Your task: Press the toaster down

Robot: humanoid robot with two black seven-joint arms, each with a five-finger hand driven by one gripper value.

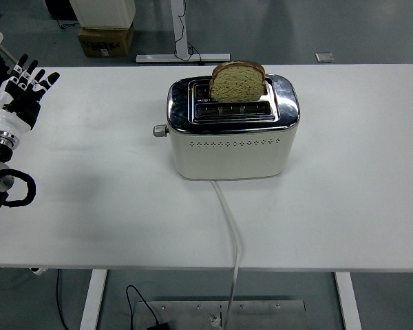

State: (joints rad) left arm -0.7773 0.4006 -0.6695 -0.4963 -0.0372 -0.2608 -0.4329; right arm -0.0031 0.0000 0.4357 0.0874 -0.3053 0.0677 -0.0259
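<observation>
A cream toaster point(230, 148) with a chrome top stands in the middle of the white table point(89, 172). A slice of bread point(237, 82) sticks up from its far slot; the near slot is empty. The toaster's lever knob point(159, 130) is on its left end, in the raised position. My left hand point(24, 86) is at the table's far left edge, fingers spread and holding nothing, well apart from the toaster. The right arm is out of view.
A white power cord point(230, 234) runs from the toaster's front over the near table edge. A cardboard box point(107, 40) and a table leg base point(182, 56) stand on the floor behind the table.
</observation>
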